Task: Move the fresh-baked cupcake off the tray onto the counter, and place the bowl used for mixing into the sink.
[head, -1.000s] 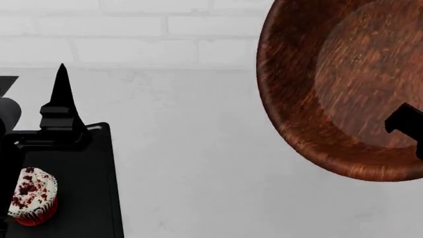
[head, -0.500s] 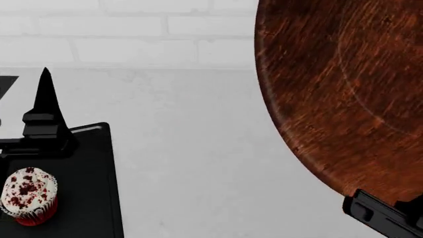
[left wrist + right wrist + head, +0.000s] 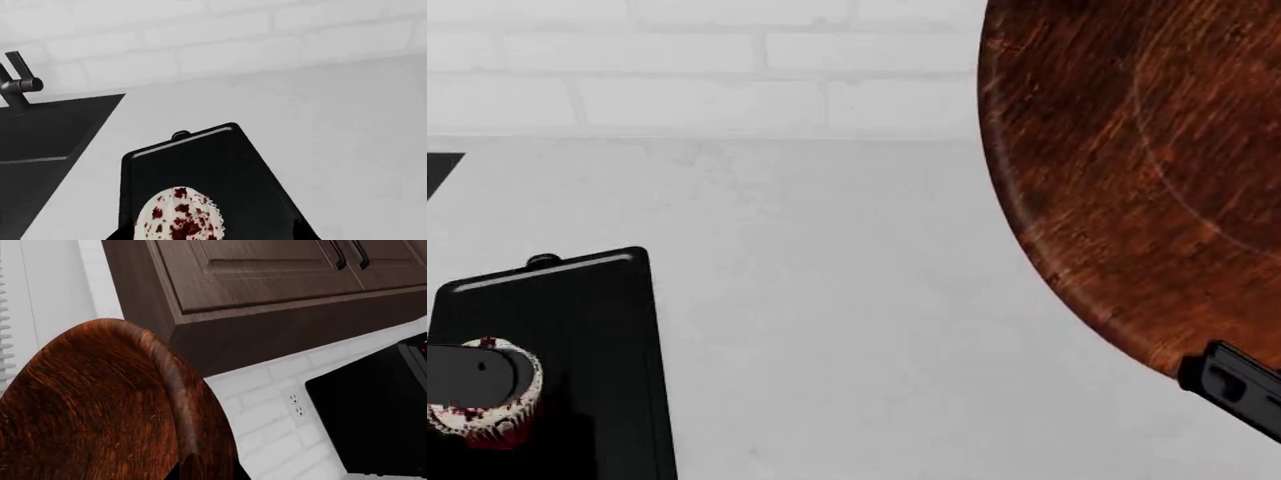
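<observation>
Wooden and reddish-brown, the bowl (image 3: 1134, 170) hangs tilted high above the worktop (image 3: 827, 330), well to the right of the tray (image 3: 601, 340), with the right hand (image 3: 1234, 385) clamped on its rim. The cupcake (image 3: 481, 405) stands on the tray, and the left hand (image 3: 474, 375) is down over it, though I cannot tell if its fingers are apart or together. Both steps seem in hand; next, the bowl must travel across, past the tray, to the sink (image 3: 40, 145).

we can't see all of the bowl (image 3: 1134, 170); the edge cuts it. something grey hides part of the cupcake (image 3: 487, 415).
</observation>
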{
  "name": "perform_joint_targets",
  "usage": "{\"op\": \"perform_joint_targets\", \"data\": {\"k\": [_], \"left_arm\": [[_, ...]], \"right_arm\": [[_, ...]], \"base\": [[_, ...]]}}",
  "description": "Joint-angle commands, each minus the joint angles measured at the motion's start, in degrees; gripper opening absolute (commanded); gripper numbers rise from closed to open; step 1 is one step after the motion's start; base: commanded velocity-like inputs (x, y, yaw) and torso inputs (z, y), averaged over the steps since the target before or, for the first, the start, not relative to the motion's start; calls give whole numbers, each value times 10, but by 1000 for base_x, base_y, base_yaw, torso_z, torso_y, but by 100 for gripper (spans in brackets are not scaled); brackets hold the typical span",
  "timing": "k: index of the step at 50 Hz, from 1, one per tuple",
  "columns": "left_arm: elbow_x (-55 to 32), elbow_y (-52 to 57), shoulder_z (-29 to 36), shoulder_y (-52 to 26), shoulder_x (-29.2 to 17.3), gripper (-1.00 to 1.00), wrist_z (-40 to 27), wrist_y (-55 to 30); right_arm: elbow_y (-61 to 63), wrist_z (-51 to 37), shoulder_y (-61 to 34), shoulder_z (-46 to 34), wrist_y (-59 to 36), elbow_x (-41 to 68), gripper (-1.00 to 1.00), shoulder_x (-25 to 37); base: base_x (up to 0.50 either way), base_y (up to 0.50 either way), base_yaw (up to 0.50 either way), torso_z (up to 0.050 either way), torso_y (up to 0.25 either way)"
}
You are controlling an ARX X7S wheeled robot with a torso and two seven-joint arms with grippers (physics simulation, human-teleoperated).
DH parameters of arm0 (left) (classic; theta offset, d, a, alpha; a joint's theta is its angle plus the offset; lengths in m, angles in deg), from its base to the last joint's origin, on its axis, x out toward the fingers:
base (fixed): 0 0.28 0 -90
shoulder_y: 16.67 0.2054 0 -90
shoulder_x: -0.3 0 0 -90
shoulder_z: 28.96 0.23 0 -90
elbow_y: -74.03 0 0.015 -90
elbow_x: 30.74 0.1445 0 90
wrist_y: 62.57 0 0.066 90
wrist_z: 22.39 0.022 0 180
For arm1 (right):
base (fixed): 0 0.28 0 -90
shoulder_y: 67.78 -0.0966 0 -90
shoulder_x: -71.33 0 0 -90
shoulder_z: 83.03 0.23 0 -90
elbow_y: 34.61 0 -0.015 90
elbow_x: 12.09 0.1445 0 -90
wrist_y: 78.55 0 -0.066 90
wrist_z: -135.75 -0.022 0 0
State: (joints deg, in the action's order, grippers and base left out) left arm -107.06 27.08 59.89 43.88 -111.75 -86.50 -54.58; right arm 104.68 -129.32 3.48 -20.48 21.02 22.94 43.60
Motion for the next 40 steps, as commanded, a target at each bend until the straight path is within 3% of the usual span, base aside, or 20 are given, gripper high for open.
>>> {"op": "perform_joint_targets", "data": {"k": [1, 8, 14, 17, 19, 34, 40], "left_arm": [[-321, -30, 23, -4, -91, 100, -256, 25], [-293, 24, 189, -58, -234, 100, -258, 216], [-261, 77, 484, -229, -387, 100, -259, 441], [-247, 77, 630, -329, -407, 100, -259, 514], [-254, 64, 687, -373, -400, 100, -259, 538], [-270, -93, 718, -379, -388, 100, -166, 536], [-263, -123, 724, -382, -363, 100, -150, 526]], "right_arm": [[-11, 17, -12, 9, -6, 14, -100, -9], [-18, 26, -22, 5, -21, 19, -100, -19], [-23, 31, -23, 8, -22, 25, -100, -22], [-17, 27, -15, 12, -17, 22, -100, -18], [-13, 24, -11, 13, -19, 17, -100, -17], [-13, 34, -28, 7, -49, 17, -100, -35], [-15, 38, -42, 1, -68, 17, -100, -46]], "base": [[0, 0, 0, 0, 0], [0, 0, 0, 0, 0], [0, 0, 0, 0, 0], [0, 0, 0, 0, 0], [0, 0, 0, 0, 0], [0, 0, 0, 0, 1], [0, 0, 0, 0, 0]]}}
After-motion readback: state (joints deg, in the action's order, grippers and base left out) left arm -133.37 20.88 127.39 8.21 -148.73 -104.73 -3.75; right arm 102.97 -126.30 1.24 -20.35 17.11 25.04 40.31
